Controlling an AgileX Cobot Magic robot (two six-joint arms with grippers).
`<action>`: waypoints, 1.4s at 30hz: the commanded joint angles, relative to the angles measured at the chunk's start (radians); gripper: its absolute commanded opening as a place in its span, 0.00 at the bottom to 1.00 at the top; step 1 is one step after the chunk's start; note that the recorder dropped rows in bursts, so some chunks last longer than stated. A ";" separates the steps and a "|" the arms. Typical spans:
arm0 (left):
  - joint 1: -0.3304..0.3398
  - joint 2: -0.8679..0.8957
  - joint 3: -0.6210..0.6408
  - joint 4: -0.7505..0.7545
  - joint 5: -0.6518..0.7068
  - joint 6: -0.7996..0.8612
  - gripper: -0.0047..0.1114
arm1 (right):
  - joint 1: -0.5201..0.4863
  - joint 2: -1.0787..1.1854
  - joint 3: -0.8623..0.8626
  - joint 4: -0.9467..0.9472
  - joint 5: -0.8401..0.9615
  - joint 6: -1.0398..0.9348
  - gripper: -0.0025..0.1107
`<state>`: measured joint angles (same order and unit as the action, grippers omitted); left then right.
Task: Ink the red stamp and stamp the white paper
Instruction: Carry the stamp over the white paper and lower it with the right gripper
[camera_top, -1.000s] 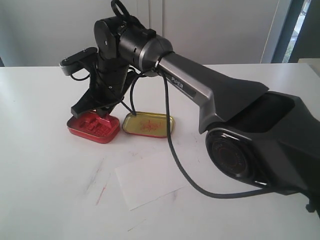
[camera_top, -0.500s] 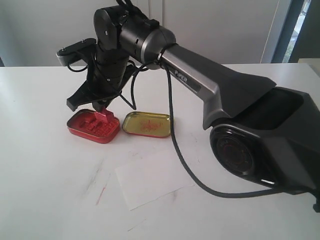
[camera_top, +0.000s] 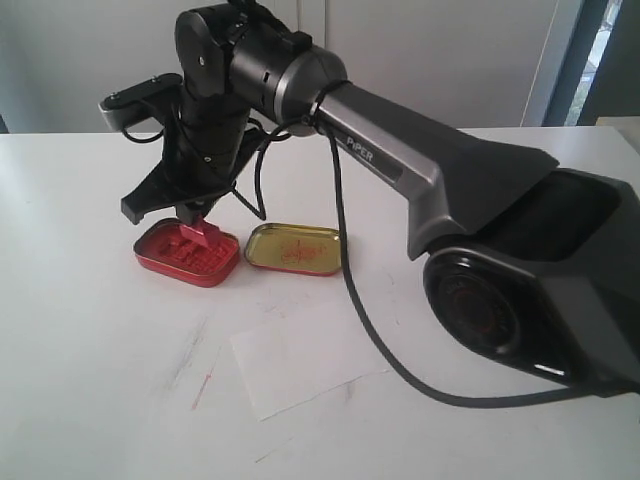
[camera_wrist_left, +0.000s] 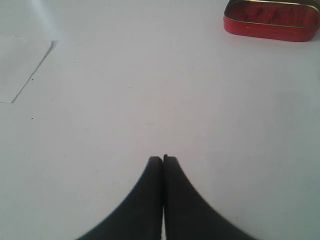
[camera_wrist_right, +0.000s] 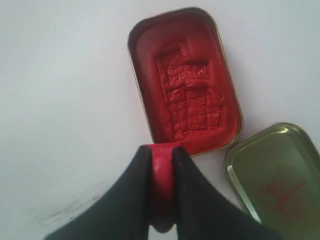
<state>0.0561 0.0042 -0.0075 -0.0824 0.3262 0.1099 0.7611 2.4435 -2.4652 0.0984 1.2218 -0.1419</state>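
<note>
1. The right gripper (camera_wrist_right: 161, 151) pinches the red stamp (camera_wrist_right: 161, 175) between narrow-set jaws, over one end of the red-filled tin (camera_top: 175, 270), which sits just beside the gold lid (camera_top: 295, 248).
2. The left gripper (camera_wrist_left: 163, 159) is pressed together and empty, above the table (camera_top: 80, 350).
3. The white paper (camera_top: 300, 365) lies flat, apart from both tins.

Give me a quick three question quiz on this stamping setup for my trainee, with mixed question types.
1. True or false: the right gripper holds the red stamp.
2. The gold lid lies: A) beside the red ink tin, B) shut on top of it, C) underneath it.
3. Fill in: the left gripper has its jaws ____.
Key: 1 true; 2 A; 3 shut.
</note>
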 joint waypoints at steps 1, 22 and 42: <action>0.002 -0.004 0.007 -0.003 0.011 0.000 0.04 | -0.004 -0.068 0.086 -0.010 -0.001 -0.008 0.02; 0.002 -0.004 0.007 -0.003 0.011 0.000 0.04 | -0.004 -0.461 0.821 -0.025 -0.356 0.024 0.02; 0.002 -0.004 0.007 -0.003 0.011 0.000 0.04 | -0.025 -0.639 1.304 -0.025 -0.711 0.102 0.02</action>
<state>0.0561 0.0042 -0.0075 -0.0824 0.3262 0.1099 0.7505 1.8184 -1.1851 0.0797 0.5390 -0.0483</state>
